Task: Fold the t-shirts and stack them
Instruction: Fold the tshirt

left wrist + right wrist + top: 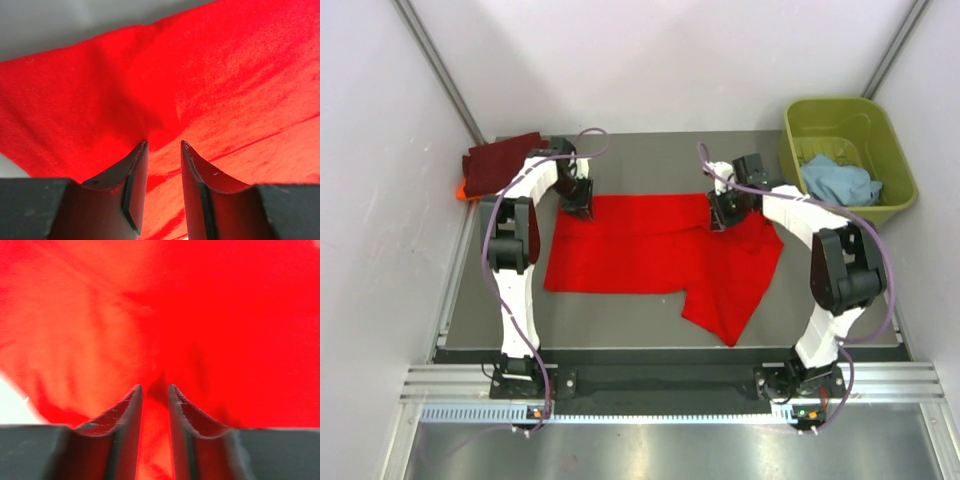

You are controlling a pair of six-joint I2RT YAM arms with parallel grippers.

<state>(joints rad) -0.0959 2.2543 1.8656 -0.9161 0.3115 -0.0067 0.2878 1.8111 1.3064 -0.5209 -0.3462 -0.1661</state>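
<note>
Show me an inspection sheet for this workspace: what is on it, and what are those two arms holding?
Surface: grey table, its middle covered by cloth.
Job's things: red t-shirt spread flat, one part trailing toward the near right; maroon shirt folded at the far left corner, with a sliver of orange cloth showing under it; light blue shirt crumpled in the tub.
Clutter: olive-green tub at the far right; nothing else seen.
Grippers: left gripper and right gripper each pinch the red t-shirt's far edge.
Cables: purple cables loop along both arms.
Surroundings: white walls on three sides; metal rail at the near edge.
</note>
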